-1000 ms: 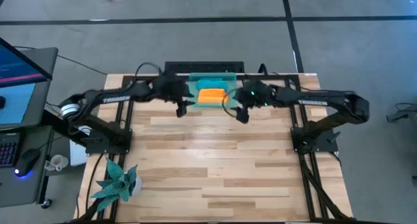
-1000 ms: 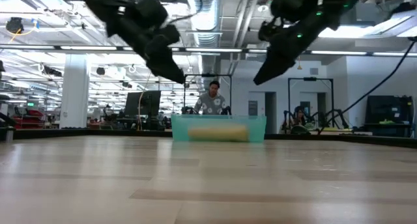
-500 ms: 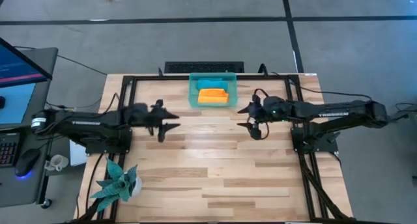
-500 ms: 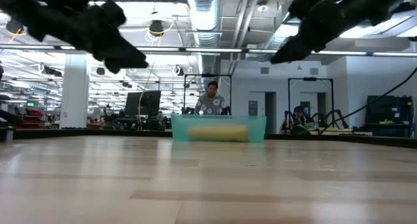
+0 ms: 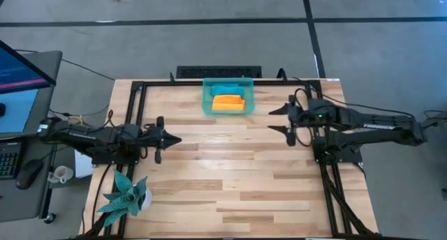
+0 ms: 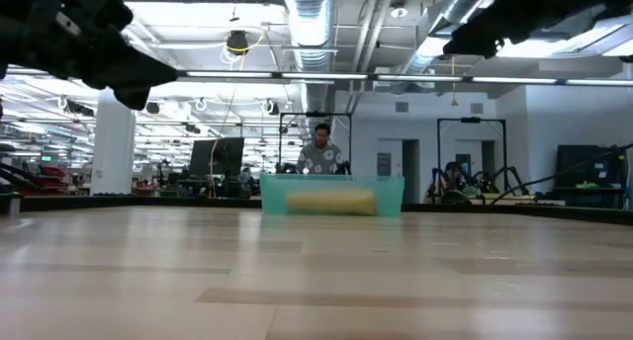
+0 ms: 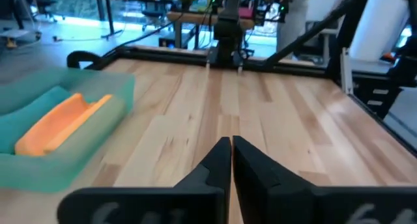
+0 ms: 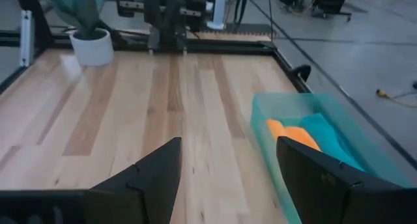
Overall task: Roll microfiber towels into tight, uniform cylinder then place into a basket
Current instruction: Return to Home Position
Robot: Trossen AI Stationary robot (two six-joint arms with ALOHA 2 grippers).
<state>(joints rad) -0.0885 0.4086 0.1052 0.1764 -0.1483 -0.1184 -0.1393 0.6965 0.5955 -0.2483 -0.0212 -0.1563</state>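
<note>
With the left hand pressed together and the right hand spread, both well apart from the basket, the unheld orange towel could uncurl inside it.

basket: sm. rect. bin, translucent teal-green, low walls, rounded corners; upright on table at far edge, approx. mid-width.
orange towel: rolled bundle, lying inside basket, near-side half, long axis across the bin.
teal-blue towel: also inside basket, far-side half, right alongside orange one; shape unclear.
</note>
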